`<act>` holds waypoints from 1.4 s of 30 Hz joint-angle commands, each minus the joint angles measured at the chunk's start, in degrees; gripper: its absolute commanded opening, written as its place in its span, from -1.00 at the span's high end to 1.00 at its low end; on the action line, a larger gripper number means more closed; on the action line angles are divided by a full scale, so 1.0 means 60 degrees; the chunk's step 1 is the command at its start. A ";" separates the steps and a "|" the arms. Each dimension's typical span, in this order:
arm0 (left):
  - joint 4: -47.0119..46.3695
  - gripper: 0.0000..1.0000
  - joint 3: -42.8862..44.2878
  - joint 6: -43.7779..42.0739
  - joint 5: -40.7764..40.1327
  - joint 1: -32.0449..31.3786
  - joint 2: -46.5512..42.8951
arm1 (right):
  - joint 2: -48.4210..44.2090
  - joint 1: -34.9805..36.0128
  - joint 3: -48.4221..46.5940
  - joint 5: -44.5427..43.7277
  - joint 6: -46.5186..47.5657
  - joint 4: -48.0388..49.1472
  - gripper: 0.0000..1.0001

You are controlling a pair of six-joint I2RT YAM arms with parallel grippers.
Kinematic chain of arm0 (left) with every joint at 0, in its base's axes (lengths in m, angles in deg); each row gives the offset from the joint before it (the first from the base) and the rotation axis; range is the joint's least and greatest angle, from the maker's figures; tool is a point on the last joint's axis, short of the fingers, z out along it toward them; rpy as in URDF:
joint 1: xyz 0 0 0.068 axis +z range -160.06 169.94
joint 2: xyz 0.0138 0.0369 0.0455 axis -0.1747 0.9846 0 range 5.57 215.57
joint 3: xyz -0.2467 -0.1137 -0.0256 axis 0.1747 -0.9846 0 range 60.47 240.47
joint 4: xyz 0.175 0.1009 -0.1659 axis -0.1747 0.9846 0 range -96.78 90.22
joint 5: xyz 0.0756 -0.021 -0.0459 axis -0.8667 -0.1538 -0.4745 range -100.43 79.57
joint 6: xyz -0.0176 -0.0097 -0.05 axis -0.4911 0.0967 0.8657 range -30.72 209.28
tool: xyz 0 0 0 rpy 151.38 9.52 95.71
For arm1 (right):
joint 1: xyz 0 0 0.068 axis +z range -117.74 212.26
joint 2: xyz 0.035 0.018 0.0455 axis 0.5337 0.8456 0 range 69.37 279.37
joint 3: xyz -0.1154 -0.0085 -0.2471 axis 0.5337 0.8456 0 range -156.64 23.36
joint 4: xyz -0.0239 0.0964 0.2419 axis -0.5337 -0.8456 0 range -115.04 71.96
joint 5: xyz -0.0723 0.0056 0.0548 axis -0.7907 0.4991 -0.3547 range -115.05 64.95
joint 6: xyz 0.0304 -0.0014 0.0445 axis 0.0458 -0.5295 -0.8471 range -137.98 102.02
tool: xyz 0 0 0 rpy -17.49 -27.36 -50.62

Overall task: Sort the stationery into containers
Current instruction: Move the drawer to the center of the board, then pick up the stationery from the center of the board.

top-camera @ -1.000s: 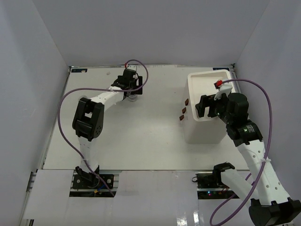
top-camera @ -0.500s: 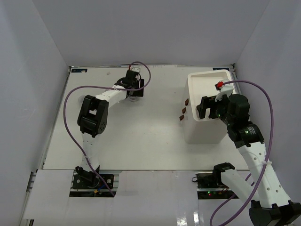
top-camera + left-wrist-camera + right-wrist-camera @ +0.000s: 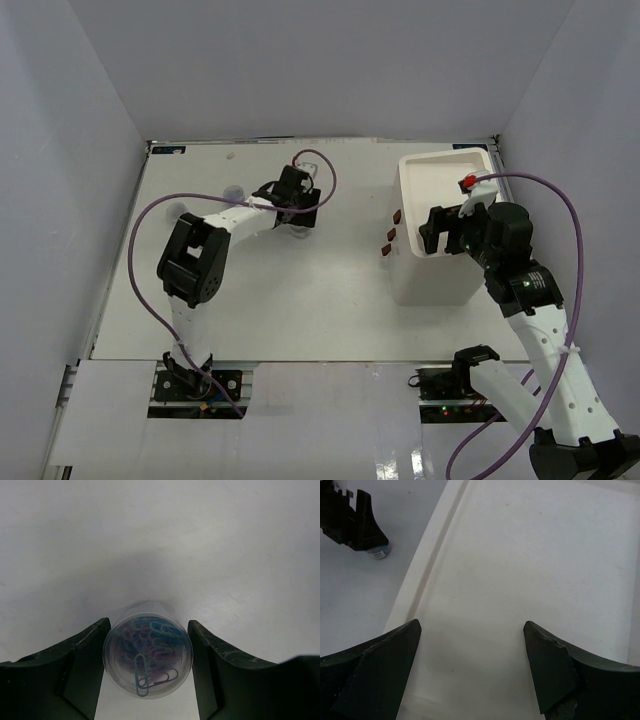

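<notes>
Left end effector (image 3: pixel 148 624) is low over the worktop (image 3: pixel 300 290), left of the white organiser (image 3: pixel 440 290), and the clear jar (image 3: pixel 147 655) stands upright right between its two fingers (image 3: pixel 75 665). Blue and purple paper clips show through the jar's top. Both fingers sit tight against the jar's sides, one on each flank, but whether they are truly pinching it or only bracketing it, I cannot tell from here. Over on the other side, the right end effector (image 3: pixel 472 624) hangs above the organiser's shallow tray top (image 3: pixel 520 555), fingers spread wide, nothing between them. From the right wrist view the jar peeks out under the left end effector, down on the worktop, well apart from the organiser's rim. The brown drawer handles (image 3: pixel 390 232) face the left arm
</notes>
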 commanded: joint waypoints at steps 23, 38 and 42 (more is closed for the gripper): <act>-0.0412 -0.32 -0.2148 0.1128 0.0213 -0.3407 -0.1742 | -0.1175 0.0033 -0.0071 0.0677 0.0913 -0.0275 -0.80; -0.0121 -0.20 -0.1916 -0.1462 0.0270 -0.3407 -0.4597 | -0.0151 0.0033 -0.1623 0.2096 0.0635 -0.1080 -0.80; 0.0480 -0.20 -0.1170 -0.2576 0.0607 -0.3407 -0.5082 | 0.0113 0.0048 -0.2033 0.2113 0.0474 -0.1154 -0.80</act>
